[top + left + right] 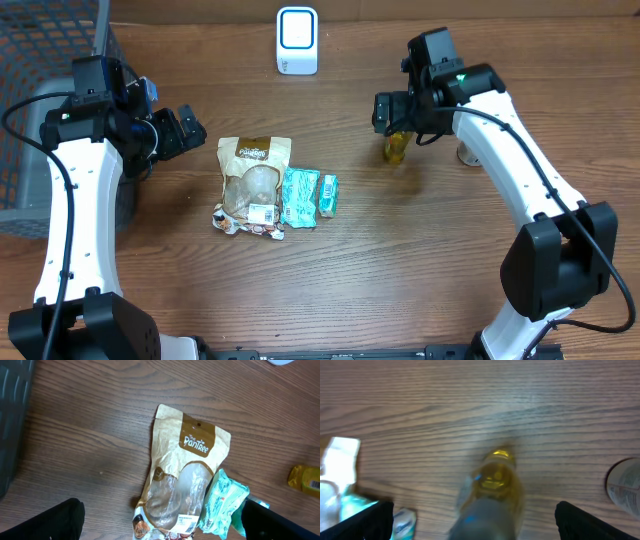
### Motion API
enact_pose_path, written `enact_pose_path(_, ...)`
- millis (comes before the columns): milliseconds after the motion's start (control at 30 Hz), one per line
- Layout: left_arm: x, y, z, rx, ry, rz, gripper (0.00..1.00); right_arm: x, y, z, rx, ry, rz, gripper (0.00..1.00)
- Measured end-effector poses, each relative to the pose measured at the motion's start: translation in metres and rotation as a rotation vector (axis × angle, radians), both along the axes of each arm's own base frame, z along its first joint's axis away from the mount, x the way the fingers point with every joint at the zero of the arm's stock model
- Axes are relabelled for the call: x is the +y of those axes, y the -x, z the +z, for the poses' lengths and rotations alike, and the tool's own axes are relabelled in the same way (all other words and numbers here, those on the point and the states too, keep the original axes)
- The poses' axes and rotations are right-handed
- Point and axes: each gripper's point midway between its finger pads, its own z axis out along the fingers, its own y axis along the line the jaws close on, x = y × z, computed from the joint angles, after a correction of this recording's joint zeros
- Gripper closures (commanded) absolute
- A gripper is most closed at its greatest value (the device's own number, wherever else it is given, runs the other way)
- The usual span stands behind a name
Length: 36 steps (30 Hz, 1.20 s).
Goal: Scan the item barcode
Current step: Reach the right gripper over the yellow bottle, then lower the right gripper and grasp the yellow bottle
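A white barcode scanner stands at the back of the table. A brown clear-window pouch lies mid-table, its barcode label near its lower end. Beside it lie a teal packet and a small teal pack. A yellow bottle stands upright on the right. My right gripper hangs open right over the bottle, its fingers wide of it on both sides. My left gripper is open, left of the pouch, holding nothing.
A dark wire basket sits at the left edge beside the left arm. A small grey can stands just right of the bottle. Bare wooden table lies in front of the items.
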Motion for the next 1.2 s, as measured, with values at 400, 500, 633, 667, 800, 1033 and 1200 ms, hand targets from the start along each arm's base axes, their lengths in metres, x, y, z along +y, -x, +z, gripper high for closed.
enact_pose_path(400,0.0,0.0,0.0,0.001,0.0,0.0,0.0,-0.008,0.0,-0.015,-0.004,0.039,-0.023,0.22)
enact_pose_path(500,0.0,0.0,0.0,0.0,0.0,0.0,0.0,-0.008,0.0,-0.015,-0.006,0.04,-0.021,0.23)
enact_pose_path(633,0.0,0.0,0.0,0.0,0.0,0.0,0.0,-0.007,-0.002,-0.014,-0.013,0.038,-0.02,0.23)
enact_pose_path(667,0.0,0.0,0.0,0.001,0.0,0.0,0.0,-0.007,-0.003,-0.014,-0.015,0.037,-0.021,0.23)
enact_pose_path(800,0.0,0.0,0.0,0.0,0.0,0.0,0.01,-0.007,-0.003,-0.014,-0.016,0.037,-0.02,0.23)
enact_pose_path(1033,0.0,0.0,0.0,0.0,0.0,0.0,0.0,-0.007,-0.001,-0.014,-0.011,0.038,-0.018,0.24)
enact_pose_path(1200,0.0,0.0,0.0,0.0,0.0,0.0,0.0,0.001,0.001,-0.014,-0.011,0.037,-0.011,0.24)
